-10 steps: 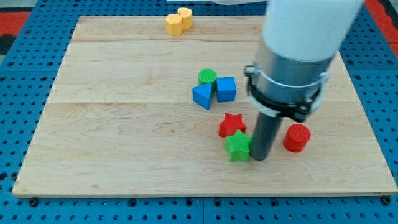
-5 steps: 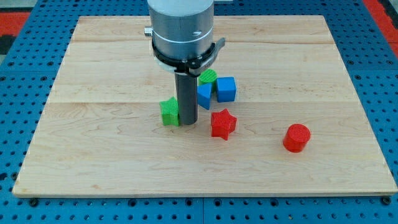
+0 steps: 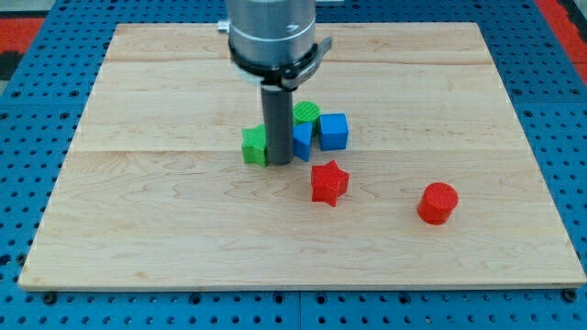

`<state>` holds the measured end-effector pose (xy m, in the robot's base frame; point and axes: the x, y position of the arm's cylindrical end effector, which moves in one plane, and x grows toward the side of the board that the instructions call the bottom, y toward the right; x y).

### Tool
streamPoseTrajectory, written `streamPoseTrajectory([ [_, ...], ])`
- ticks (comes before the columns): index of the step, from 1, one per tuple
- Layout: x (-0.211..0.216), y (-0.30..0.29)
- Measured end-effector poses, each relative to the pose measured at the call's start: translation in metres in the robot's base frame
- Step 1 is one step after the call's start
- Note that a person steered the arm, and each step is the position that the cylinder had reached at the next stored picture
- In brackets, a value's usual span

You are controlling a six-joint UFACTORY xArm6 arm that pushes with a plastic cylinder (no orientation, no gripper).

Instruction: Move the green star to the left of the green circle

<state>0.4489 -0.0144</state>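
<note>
The green star (image 3: 254, 146) lies near the middle of the wooden board, partly hidden by my rod. My tip (image 3: 279, 162) rests on the board touching the star's right side, between the star and the blue triangle (image 3: 302, 140). The green circle (image 3: 307, 114) sits up and to the right of the tip, partly hidden behind the rod. The star is left of and slightly below the green circle.
A blue cube (image 3: 334, 131) sits right of the green circle. A red star (image 3: 328, 182) lies below the blue blocks and a red cylinder (image 3: 437, 203) at the lower right. The arm's grey body (image 3: 272, 32) covers the board's top middle.
The rod pushed the green star from the lower middle, left past the red star, then slightly up toward the green circle. The red star shifted left a little early on.
</note>
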Motion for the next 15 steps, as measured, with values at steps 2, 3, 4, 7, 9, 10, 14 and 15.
streamPoseTrajectory([
  [2, -0.035, 0.005],
  [3, -0.049, 0.005],
  [4, -0.057, 0.005],
  [7, 0.035, -0.044],
  [9, 0.087, -0.029],
  [10, 0.104, -0.062],
  [14, 0.02, -0.166],
  [15, -0.014, -0.108],
])
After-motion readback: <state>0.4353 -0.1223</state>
